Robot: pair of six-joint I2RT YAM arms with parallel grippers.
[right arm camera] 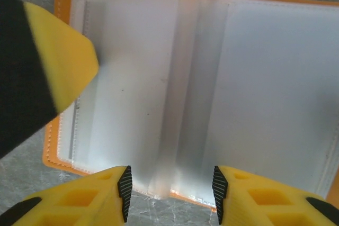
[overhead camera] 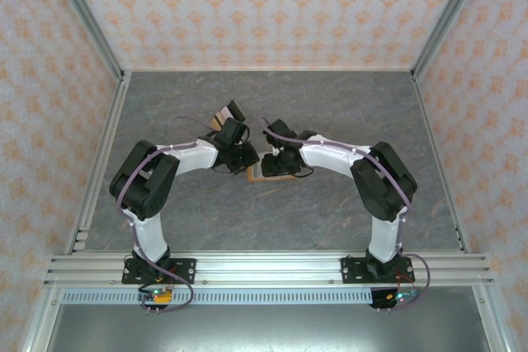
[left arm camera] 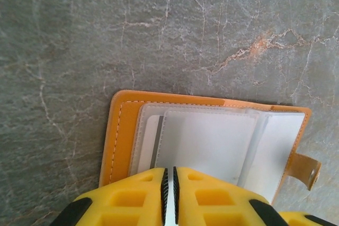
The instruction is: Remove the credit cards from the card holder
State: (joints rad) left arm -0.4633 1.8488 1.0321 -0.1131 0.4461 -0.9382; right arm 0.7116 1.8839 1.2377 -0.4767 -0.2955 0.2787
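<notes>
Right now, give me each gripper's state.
Left gripper: almost shut over the card holder; any grip cannot be told.
Right gripper: open over the card holder, holding nothing.

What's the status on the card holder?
Left gripper closed at card holder edge. Right gripper open, straddling its clear sleeves. Holder lies open. Nothing blocking.

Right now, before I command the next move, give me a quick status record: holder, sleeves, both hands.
card holder: lying open on the table, inner face up
sleeves: clear, overlapping; cannot tell whether anything is inside them
left hand: jaws almost together over the sleeves' near edge; cannot tell whether it grips anything
right hand: jaws open, straddling the sleeve fold at the holder's near edge
</notes>
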